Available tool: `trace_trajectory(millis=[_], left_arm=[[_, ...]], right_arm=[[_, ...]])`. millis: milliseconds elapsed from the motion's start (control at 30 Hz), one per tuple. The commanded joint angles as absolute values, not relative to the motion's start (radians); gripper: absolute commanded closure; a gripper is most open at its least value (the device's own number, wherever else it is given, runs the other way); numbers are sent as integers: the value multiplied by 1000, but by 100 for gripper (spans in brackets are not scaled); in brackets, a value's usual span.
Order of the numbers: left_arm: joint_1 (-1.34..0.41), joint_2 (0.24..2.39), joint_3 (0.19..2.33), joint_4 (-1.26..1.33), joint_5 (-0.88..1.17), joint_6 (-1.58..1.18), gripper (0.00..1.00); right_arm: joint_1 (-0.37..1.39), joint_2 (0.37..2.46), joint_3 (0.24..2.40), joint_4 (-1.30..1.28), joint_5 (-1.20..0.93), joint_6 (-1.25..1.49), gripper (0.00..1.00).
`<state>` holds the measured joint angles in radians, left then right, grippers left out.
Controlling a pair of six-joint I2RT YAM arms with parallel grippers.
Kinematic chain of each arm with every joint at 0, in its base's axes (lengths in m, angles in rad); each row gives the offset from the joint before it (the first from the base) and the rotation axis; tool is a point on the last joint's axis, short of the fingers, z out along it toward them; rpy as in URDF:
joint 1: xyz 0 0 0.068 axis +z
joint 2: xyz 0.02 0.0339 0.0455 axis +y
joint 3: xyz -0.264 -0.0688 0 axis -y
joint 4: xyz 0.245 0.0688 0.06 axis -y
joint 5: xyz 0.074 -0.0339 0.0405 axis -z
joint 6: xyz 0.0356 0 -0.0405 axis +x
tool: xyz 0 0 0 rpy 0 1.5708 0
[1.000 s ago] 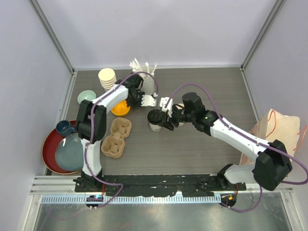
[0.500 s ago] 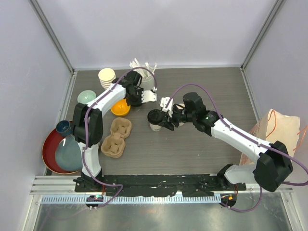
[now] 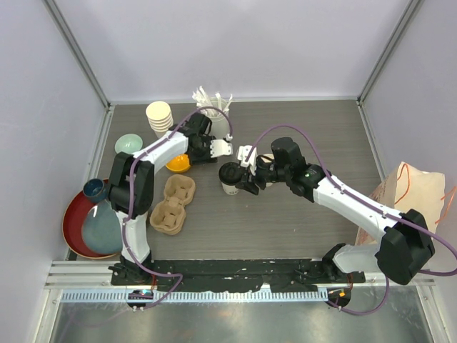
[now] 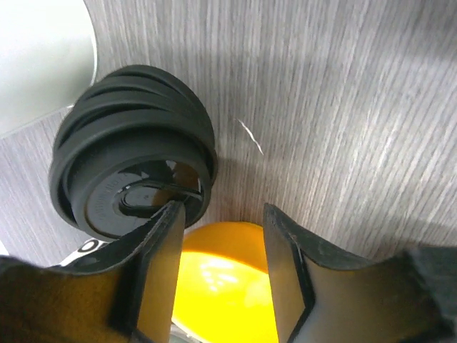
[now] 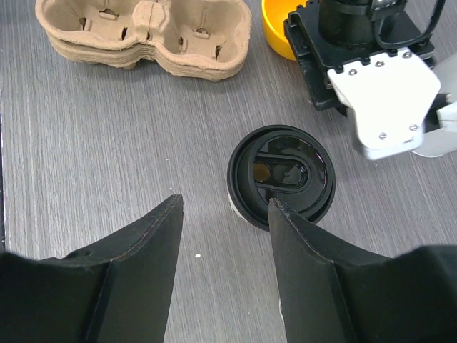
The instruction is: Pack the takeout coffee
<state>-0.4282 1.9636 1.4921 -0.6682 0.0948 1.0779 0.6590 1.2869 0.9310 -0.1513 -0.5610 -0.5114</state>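
The lidded cup (image 3: 231,176) stands near the middle of the surface (image 3: 300,236). Left of it lie the cup carriers (image 3: 172,205), and behind those a bowl (image 3: 178,163), with a stack of lids (image 4: 132,171) just beside it. The stack of cups (image 3: 158,114) is near the far left corner. The plate (image 3: 69,213) is at the near left corner, and the bag (image 3: 414,193) is at the right edge.

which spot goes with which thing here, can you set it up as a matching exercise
Things:
1. white paper cup with round black plastic lid
2. brown moulded cardboard cup carrier
3. pale paper bag with orange handles
4. stack of lidless cream paper cups

Places on the grey wood-grain table:
a. far left corner
b. right edge
c. middle
d. left of middle, beside the round red plate

Pairs: 1-c, 2-d, 3-b, 4-a
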Motion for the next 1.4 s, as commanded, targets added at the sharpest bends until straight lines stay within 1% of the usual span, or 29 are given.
trace_trajectory(millis=[0,67,133,167,200,233,400,633,700,900,1067,1367], left_arm=[[-430,1901,1538,-615,100,910,44],[-431,1881,1534,-612,100,809,31],[-430,1853,1513,-597,89,747,27],[-430,1847,1506,-592,63,677,22],[-428,1841,1496,-581,42,639,8],[-425,1838,1494,-560,22,591,0],[-413,1853,1480,-460,-93,301,0],[-411,1894,1442,-299,-199,114,0],[-411,1899,1424,-227,-216,89,0],[-410,1907,1371,-98,-155,23,0],[-400,1950,1400,-97,-155,-37,0],[-391,1983,1413,-78,-163,-32,0]], right_arm=[[657,1255,940,-135,-581,-525,44],[655,1252,939,-137,-580,-526,43],[655,1252,939,-138,-580,-526,44],[657,1253,939,-137,-581,-526,43],[657,1255,940,-137,-583,-528,43],[657,1256,942,-137,-586,-529,43],[655,1272,948,-143,-595,-528,44],[655,1262,942,-149,-595,-537,43],[657,1264,942,-150,-595,-537,43],[655,1272,945,-155,-598,-543,43],[655,1276,945,-158,-601,-545,44],[655,1278,945,-164,-607,-548,44]])
